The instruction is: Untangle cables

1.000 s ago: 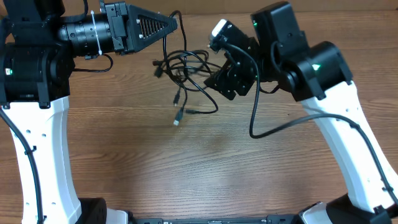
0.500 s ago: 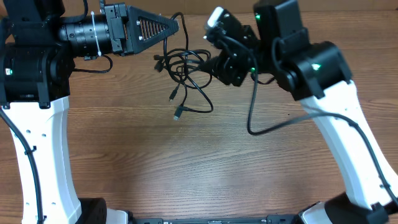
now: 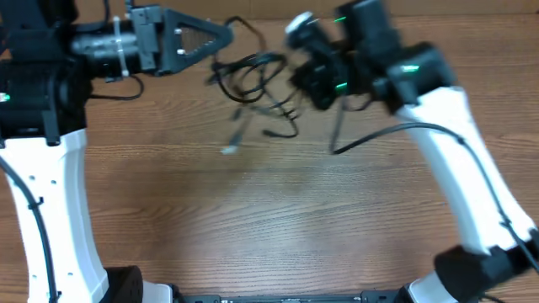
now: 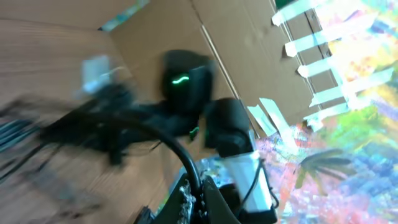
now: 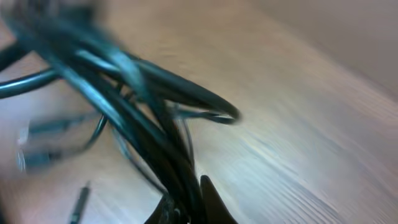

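The cables (image 3: 257, 80) form a tangled black bundle strung between the two grippers at the far middle of the table, blurred by motion. My left gripper (image 3: 226, 35) is shut on one black cord (image 4: 168, 143), which runs up from between its fingers (image 4: 214, 202). My right gripper (image 3: 296, 80) is shut on several strands of the bundle (image 5: 130, 118), which pass between its fingers (image 5: 214, 205). Loose plug ends (image 3: 229, 150) dangle below the bundle over the wood.
The wooden table (image 3: 269, 219) stretches toward the near edge. A thick black wire (image 3: 370, 139) of the right arm loops down beside the bundle. In the left wrist view, a cardboard wall (image 4: 236, 56) stands behind the right arm (image 4: 186, 81).
The right gripper, open a second ago, has shut on the bundle and shifted toward the far edge. The loose plug ends have swung left. The left gripper keeps its hold.
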Available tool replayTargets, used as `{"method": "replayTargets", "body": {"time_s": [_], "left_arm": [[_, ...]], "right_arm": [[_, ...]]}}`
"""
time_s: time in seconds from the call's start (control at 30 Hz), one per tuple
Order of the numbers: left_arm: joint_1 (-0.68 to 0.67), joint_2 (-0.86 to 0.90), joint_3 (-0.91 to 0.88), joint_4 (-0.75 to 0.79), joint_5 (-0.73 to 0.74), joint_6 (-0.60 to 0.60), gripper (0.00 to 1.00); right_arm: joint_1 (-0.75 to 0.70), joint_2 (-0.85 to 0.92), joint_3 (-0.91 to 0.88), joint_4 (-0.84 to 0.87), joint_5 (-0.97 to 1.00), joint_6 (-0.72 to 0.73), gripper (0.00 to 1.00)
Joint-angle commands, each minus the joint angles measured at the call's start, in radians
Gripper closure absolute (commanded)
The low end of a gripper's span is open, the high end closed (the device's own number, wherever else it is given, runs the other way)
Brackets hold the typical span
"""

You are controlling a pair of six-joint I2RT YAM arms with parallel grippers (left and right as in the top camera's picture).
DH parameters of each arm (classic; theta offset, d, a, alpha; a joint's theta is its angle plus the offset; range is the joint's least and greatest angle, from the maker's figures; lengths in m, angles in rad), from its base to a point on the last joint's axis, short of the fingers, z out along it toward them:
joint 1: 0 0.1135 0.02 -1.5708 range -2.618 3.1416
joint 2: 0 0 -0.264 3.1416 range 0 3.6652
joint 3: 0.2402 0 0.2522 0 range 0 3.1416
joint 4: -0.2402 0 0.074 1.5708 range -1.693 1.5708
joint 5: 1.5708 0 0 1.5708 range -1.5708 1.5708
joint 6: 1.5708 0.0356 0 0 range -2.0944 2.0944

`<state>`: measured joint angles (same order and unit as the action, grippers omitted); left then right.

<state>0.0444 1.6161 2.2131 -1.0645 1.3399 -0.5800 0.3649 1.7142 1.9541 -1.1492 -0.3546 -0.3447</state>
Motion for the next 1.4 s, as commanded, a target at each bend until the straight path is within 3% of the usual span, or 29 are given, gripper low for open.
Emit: {"method": "replayTargets", "body": {"time_s": [0.0, 0.27, 0.33, 0.53, 0.7, 1.03, 1.2, 1.37], "left_arm": [[0.109, -0.029, 0.011, -0.056, 0.072, 0.09, 0.96], [0.377, -0.097, 0.011, -0.257, 0.104, 0.238, 0.96], [0.489, -0.123, 0.011, -0.267, 0.108, 0.241, 0.96], [0.643, -0.159, 0.011, -0.277, -0.009, 0.245, 0.96], [0.579, -0.177, 0.01, -0.297, -0.199, 0.266, 0.96], [0.219, -0.166, 0.01, -0.234, -0.542, 0.261, 0.96], [0.099, -0.144, 0.01, -0.169, -0.589, 0.241, 0.96], [0.027, -0.101, 0.01, -0.109, -0.588, 0.211, 0.96]], "right_arm": [[-0.2, -0.119, 0.029, -0.01, 0.08, 0.084, 0.96], [-0.603, -0.151, 0.029, -0.035, -0.091, 0.088, 0.96], [-0.726, -0.151, 0.029, -0.027, -0.082, 0.156, 0.96], [-0.87, -0.151, 0.029, -0.024, -0.298, 0.21, 0.96], [-0.753, -0.151, 0.029, -0.041, -0.3, 0.233, 0.96], [-0.227, -0.161, 0.029, -0.093, -0.208, 0.271, 0.96], [-0.085, -0.169, 0.034, -0.079, -0.208, 0.319, 0.96], [-0.05, -0.181, 0.04, -0.07, -0.185, 0.319, 0.96]]}}
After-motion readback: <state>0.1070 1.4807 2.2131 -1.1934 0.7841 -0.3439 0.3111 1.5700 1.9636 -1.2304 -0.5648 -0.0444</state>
